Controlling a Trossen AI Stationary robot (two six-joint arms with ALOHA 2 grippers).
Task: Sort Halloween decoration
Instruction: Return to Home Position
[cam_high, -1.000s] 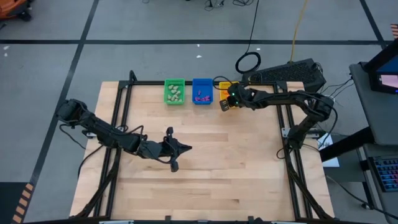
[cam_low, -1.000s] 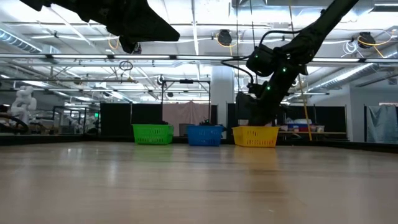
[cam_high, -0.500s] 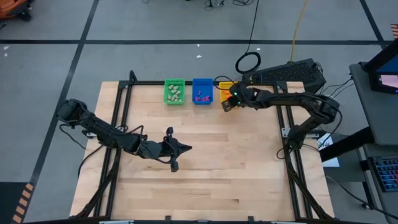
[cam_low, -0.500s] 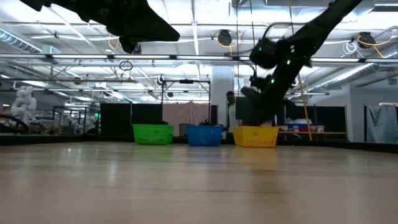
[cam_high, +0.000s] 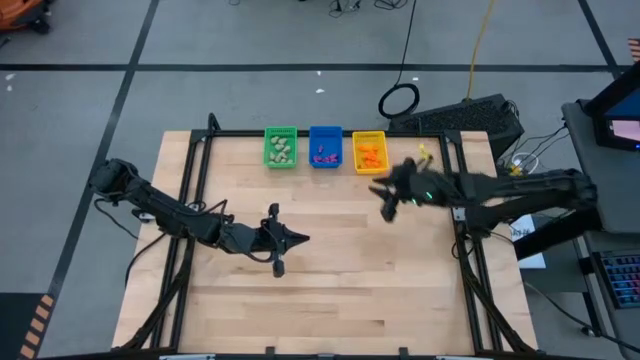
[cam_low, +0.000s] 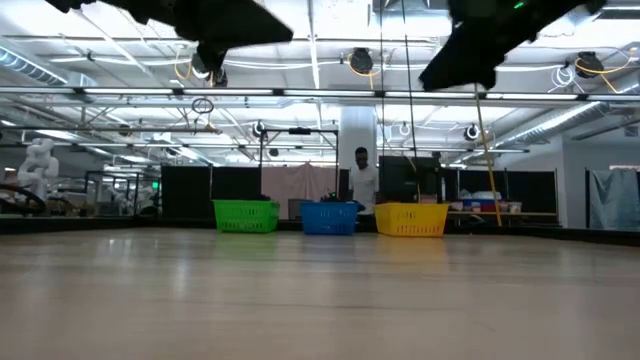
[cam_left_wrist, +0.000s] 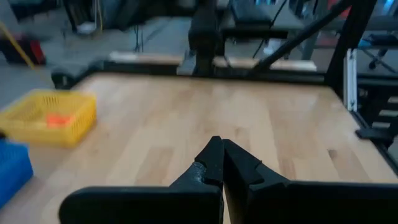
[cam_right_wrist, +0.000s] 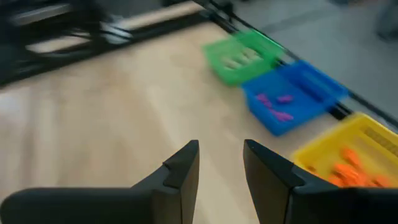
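Where it had hung at the yellow bin (cam_high: 369, 133) a second before, the right gripper (cam_high: 386, 202) stood back over bare wood, fingers apart, empty | left gripper (cam_high: 298, 238) mid-table, fingers together | orange trinkets (cam_high: 371, 156) in yellow bin, purple trinkets (cam_high: 323, 155) in blue bin (cam_high: 325, 129), pale trinkets (cam_high: 281, 151) in green bin (cam_high: 281, 129) | wooden table (cam_high: 340, 290); person (cam_low: 362, 182) beyond.

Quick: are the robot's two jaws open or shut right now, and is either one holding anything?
Left gripper: jaws shut, holding nothing.
Right gripper: jaws open, holding nothing.
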